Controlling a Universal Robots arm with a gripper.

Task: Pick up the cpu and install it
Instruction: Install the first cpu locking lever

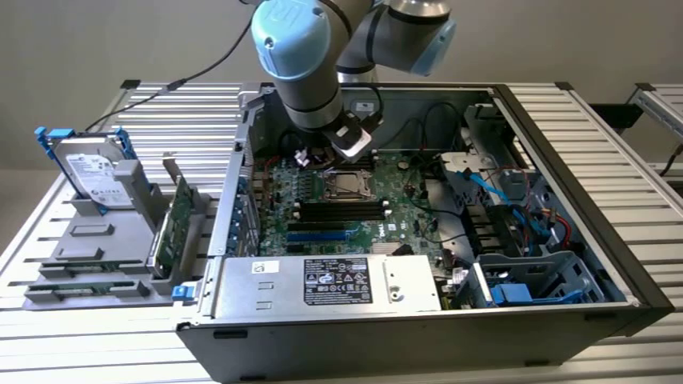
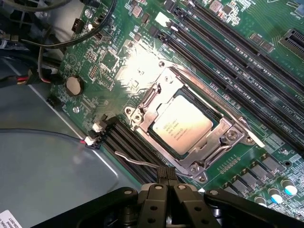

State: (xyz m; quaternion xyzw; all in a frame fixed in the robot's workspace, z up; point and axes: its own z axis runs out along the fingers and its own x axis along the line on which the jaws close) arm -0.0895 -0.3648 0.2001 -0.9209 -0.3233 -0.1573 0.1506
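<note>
The cpu (image 2: pixel 180 124), a small square chip with a dull silver top, lies flat in the metal socket frame (image 2: pixel 156 97) on the green motherboard. In the exterior view the cpu (image 1: pixel 344 186) sits in the middle of the board inside the open computer case. My gripper (image 2: pixel 166 184) hangs just above the board beside the socket, its black fingers (image 2: pixel 153 192) pressed together and shut on nothing. The arm comes down into the case from the back, and the gripper (image 1: pixel 344 160) hovers just behind the socket.
Black memory slots (image 1: pixel 339 211) run in front of the socket. A power supply box (image 1: pixel 331 282) fills the case front, and blue cables (image 1: pixel 481 180) lie to the exterior view's right. A hard drive (image 1: pixel 94 172) and green cards (image 1: pixel 171 224) stand in a grey holder outside the case.
</note>
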